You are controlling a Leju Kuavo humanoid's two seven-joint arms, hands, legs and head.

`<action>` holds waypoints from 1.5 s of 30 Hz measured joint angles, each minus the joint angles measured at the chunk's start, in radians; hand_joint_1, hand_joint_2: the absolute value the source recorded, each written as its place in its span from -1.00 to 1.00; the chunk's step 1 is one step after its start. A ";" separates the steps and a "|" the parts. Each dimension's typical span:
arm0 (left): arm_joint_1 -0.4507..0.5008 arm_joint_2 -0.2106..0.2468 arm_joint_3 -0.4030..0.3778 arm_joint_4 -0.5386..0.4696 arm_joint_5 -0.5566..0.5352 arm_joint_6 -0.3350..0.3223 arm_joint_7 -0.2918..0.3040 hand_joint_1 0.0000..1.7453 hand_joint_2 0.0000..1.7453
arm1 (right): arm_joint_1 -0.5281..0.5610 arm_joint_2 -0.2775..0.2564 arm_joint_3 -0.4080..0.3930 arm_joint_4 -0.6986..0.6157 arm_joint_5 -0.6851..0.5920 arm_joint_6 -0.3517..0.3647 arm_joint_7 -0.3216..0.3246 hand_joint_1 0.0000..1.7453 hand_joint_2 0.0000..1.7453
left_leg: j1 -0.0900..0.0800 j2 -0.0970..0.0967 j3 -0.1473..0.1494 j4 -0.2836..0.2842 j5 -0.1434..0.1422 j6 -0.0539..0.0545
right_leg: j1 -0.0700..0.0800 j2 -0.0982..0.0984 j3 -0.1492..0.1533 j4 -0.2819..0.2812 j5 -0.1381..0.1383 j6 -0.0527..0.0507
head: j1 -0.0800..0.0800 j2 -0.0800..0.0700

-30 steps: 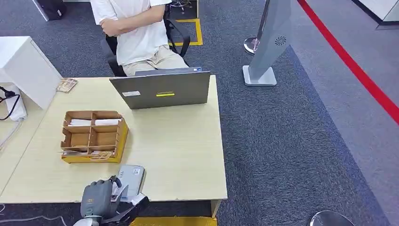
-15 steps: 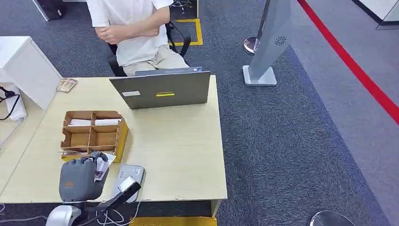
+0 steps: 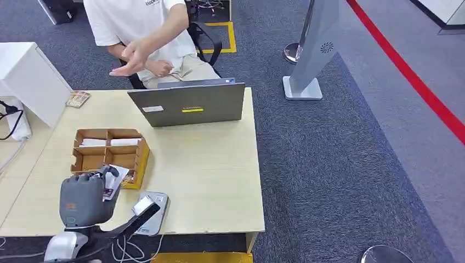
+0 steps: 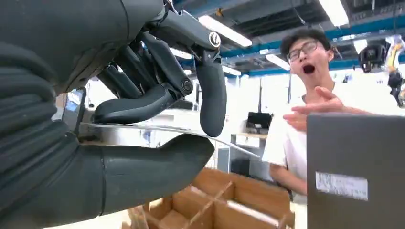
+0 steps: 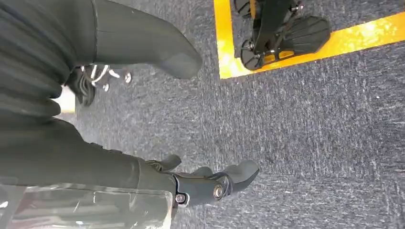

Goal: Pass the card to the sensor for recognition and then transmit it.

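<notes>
The robot's left hand [image 3: 83,200] is up over the near left part of the wooden table [image 3: 208,175]. It holds a thin card [image 3: 115,181], white with some print on it. In the left wrist view the thumb [image 4: 143,176] is under the card [image 4: 157,130] and the dark fingers [image 4: 212,102] press on top, so the card is pinched flat between them. The card sits just above the near edge of the cardboard organizer box [image 3: 109,156], which has small sections with white papers in the back ones. The grey card sensor [image 3: 152,211] lies on the table near the front edge, just beside the hand and a little to its right.

A person in a white shirt [image 3: 137,27] sits behind the table with one open hand [image 3: 129,60] stretched out. A grey laptop [image 3: 189,104] stands open in front of them.

The right hand [image 5: 210,183] hangs down over the grey carpet [image 5: 310,143]. Its fingers are apart and hold nothing. A yellow line [image 5: 305,50] is on the floor there.
</notes>
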 joint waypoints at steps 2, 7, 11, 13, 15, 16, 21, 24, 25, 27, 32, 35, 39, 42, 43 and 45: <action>-0.067 0.015 0.009 0.033 -0.023 0.019 0.016 1.00 1.00 | -0.001 0.000 0.002 0.000 0.021 0.003 0.001 -1.00 1.00 | 0.000 -0.002 0.000 0.000 0.001 0.000 | 0.000 -0.002 0.001 0.000 0.000 0.000 | 0.000 0.000; -0.215 0.050 0.045 0.153 -0.035 0.054 0.018 1.00 1.00 | -0.007 0.000 0.006 0.000 0.042 0.005 0.004 -1.00 1.00 | 0.000 -0.002 0.000 0.000 0.003 -0.003 | 0.000 -0.002 0.001 0.001 0.002 -0.003 | 0.000 0.000; -0.246 0.060 0.057 0.197 -0.059 0.069 0.024 1.00 1.00 | -0.007 0.000 0.011 0.001 0.051 0.005 0.004 -1.00 1.00 | 0.000 -0.003 0.000 0.000 0.003 -0.003 | 0.000 -0.002 0.000 0.000 0.002 -0.003 | -0.001 0.000; -0.296 0.071 0.061 0.248 -0.094 0.098 0.031 1.00 1.00 | -0.008 0.000 0.019 0.002 0.064 0.011 0.004 -1.00 1.00 | 0.001 -0.003 -0.002 0.000 0.004 -0.002 | 0.000 -0.003 -0.001 0.000 0.002 -0.003 | 0.001 0.000; -0.371 0.096 0.074 0.327 -0.110 0.129 0.031 1.00 1.00 | -0.012 0.000 0.028 0.002 0.081 0.013 0.006 -1.00 1.00 | 0.001 -0.003 -0.002 0.000 0.004 -0.002 | 0.000 -0.003 -0.001 0.001 0.003 -0.003 | 0.001 0.000; -0.412 0.104 0.087 0.381 -0.120 0.146 0.029 1.00 1.00 | -0.014 0.001 0.031 0.002 0.091 0.014 0.009 -1.00 1.00 | 0.001 -0.002 -0.001 0.000 0.005 -0.002 | 0.000 -0.002 -0.001 0.001 0.003 -0.004 | 0.001 0.000; -0.583 0.127 0.106 0.562 -0.168 0.155 0.038 1.00 1.00 | -0.020 0.001 0.049 0.002 0.113 0.016 0.026 -1.00 1.00 | 0.001 -0.002 -0.002 0.000 0.007 -0.002 | 0.001 -0.002 -0.001 0.001 0.005 -0.003 | 0.002 0.000; -0.668 0.136 0.108 0.661 -0.171 0.150 0.060 1.00 1.00 | -0.021 0.002 0.054 0.003 0.120 0.018 0.029 -1.00 1.00 | 0.001 -0.001 -0.002 0.000 0.007 -0.002 | 0.000 -0.001 -0.002 0.001 0.005 -0.004 | 0.000 0.000; -0.686 0.137 0.108 0.683 -0.171 0.152 0.061 1.00 1.00 | -0.020 0.002 0.055 0.003 0.121 0.017 0.029 -1.00 1.00 | 0.001 -0.001 -0.002 0.000 0.007 -0.002 | 0.000 -0.001 -0.002 0.001 0.005 -0.004 | 0.001 0.000; -0.713 0.140 0.108 0.721 -0.171 0.154 0.061 1.00 1.00 | -0.021 0.002 0.057 0.004 0.122 0.017 0.031 -1.00 1.00 | 0.001 -0.001 -0.002 0.000 0.007 -0.002 | 0.000 -0.001 -0.002 0.001 0.005 -0.004 | 0.000 0.000; -0.743 0.141 0.108 0.775 -0.171 0.155 0.061 1.00 1.00 | -0.020 0.002 0.060 0.006 0.122 0.017 0.031 -1.00 1.00 | 0.000 -0.001 -0.002 0.000 0.007 -0.002 | 0.000 -0.001 -0.002 0.001 0.005 -0.004 | 0.000 0.000; -0.749 0.141 0.108 0.797 -0.171 0.155 0.060 1.00 1.00 | -0.019 0.002 0.061 0.007 0.122 0.017 0.031 -1.00 1.00 | 0.000 0.000 -0.002 0.000 0.007 -0.002 | 0.000 0.000 -0.003 0.001 0.005 -0.004 | 0.000 0.000; -0.752 0.141 0.108 0.816 -0.170 0.156 0.060 -1.00 1.00 | -0.019 0.002 0.061 0.008 0.123 0.017 0.031 -1.00 1.00 | 0.001 0.001 -0.002 0.000 0.007 -0.002 | 0.000 0.001 -0.003 0.001 0.005 -0.004 | 0.000 0.000; -0.751 0.141 0.108 0.820 -0.166 0.154 0.048 -1.00 1.00 | -0.018 0.002 0.061 0.009 0.123 0.017 0.029 -1.00 1.00 | 0.001 0.000 -0.003 0.000 0.007 -0.002 | 0.000 0.001 -0.003 0.001 0.005 -0.004 | 0.000 0.000; -0.751 0.141 0.108 0.820 -0.164 0.154 0.048 -1.00 1.00 | -0.018 0.002 0.061 0.009 0.123 0.017 0.028 -1.00 1.00 | 0.001 0.000 -0.003 0.000 0.007 -0.002 | 0.000 0.000 -0.003 0.001 0.005 -0.004 | 0.000 0.000; -0.747 0.141 0.109 0.820 -0.156 0.157 0.045 -1.00 1.00 | -0.017 0.002 0.061 0.010 0.123 0.017 0.028 -1.00 1.00 | 0.001 0.000 -0.003 0.000 0.006 -0.002 | 0.000 0.000 -0.003 0.001 0.005 -0.004 | 0.000 0.000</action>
